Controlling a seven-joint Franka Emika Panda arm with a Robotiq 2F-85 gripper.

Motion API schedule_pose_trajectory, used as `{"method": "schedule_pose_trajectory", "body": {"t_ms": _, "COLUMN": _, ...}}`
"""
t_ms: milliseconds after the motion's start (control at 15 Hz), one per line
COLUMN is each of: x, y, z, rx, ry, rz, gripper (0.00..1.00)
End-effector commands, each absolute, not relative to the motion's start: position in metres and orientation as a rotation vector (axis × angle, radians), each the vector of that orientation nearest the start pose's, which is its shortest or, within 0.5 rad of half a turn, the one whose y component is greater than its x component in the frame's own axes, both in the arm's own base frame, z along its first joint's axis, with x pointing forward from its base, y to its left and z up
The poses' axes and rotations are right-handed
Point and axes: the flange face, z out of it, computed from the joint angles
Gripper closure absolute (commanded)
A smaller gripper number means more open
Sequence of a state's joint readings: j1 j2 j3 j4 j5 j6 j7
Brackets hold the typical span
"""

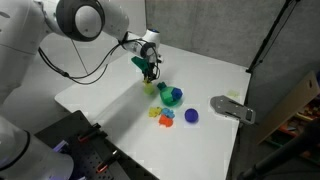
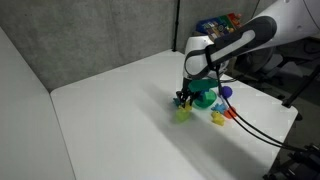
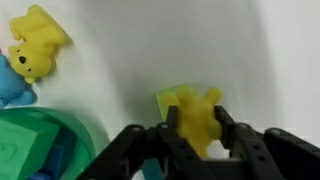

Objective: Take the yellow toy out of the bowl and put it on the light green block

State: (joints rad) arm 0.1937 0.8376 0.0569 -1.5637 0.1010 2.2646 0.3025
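**Yellow toy [image 3: 198, 122] held over the light green block [image 3: 168, 99]**

The yellow toy sits pinched between the jaws, which we see closed narrowly against its two sides. It is out of the bowl [image 3: 35, 145] and right over the light green block; we cannot tell if the two touch. The teal bowl stands just beside the block on the white tabletop [image 1: 200, 70], with a blue round piece [image 1: 191, 116] near it and another yellow figure [image 3: 38, 42] lying apart
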Motion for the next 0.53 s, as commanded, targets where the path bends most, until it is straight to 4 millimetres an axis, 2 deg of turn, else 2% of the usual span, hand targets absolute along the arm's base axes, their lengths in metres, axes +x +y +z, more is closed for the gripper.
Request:
{"method": "schedule_pose_trajectory", "body": {"t_ms": 0, "x": 0.675, "y": 0.168, "z": 0.131, "rx": -3.010, "ry": 0.196, "rz": 0.252, "gripper": 0.84}}
{"method": "schedule_pose_trajectory", "body": {"t_ms": 467, "x": 0.679, "y": 0.170, "z": 0.115, "rx": -2.975, "ry": 0.204, "rz": 0.282, "gripper": 0.84}}
